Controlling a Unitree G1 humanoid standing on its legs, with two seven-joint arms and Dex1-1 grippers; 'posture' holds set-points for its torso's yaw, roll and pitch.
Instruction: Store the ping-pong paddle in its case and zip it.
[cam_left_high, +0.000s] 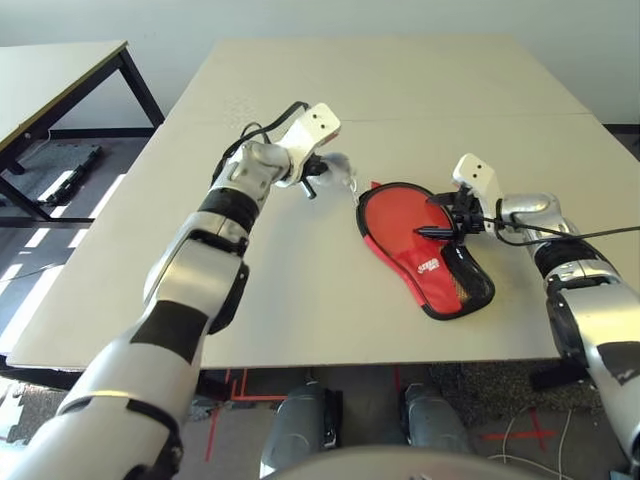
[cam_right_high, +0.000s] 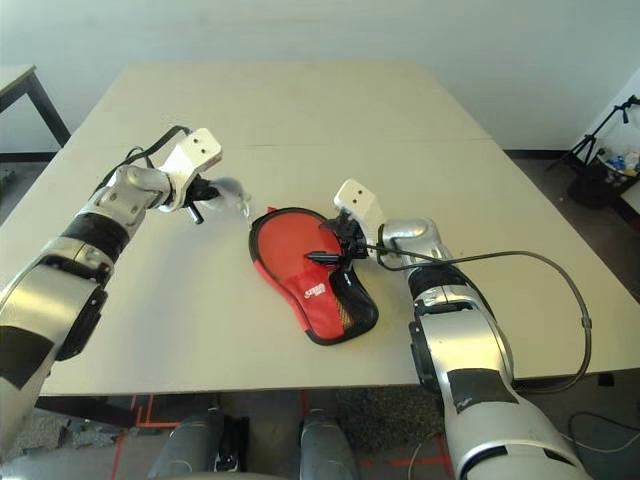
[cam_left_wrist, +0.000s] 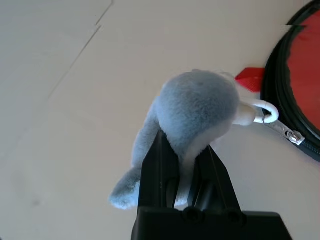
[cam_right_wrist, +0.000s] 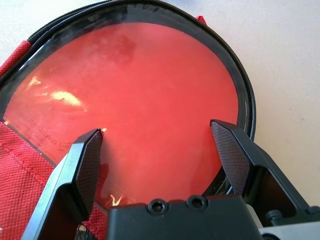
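Already Bagged: Paddle Sits Inside the Open Case

I see the case (cam_left_high: 425, 250) lying flat near the middle of the tabletop (cam_left_high: 380, 110), its round end toward 11 o'clock and its narrow end, with the white logo and black mesh pocket, toward 5 o'clock. The ping-pong paddle (cam_right_wrist: 135, 95) lies inside it, the red rubber face showing within the black zipper trim. I cannot see the handle.

My right end effector (cam_right_wrist: 160, 155) hangs over the paddle face with its two black fingers spread wide apart, gripping nothing; the fingertips (cam_right_wrist: 89, 155) sit just above the red rubber. From the head camera it reaches in from 3 o'clock of the case.

My left end effector (cam_left_wrist: 185, 170) is at 10 o'clock of the case, fingers nearly closed and pinching a grey-white plush animal (cam_left_wrist: 197, 112). A white ring (cam_left_wrist: 264, 112) on the plush animal links to a metal zipper pull (cam_left_wrist: 287, 134) that runs to the case's rim. A small red tab (cam_left_wrist: 250, 77) sticks out from the case's rim just beside the plush animal.
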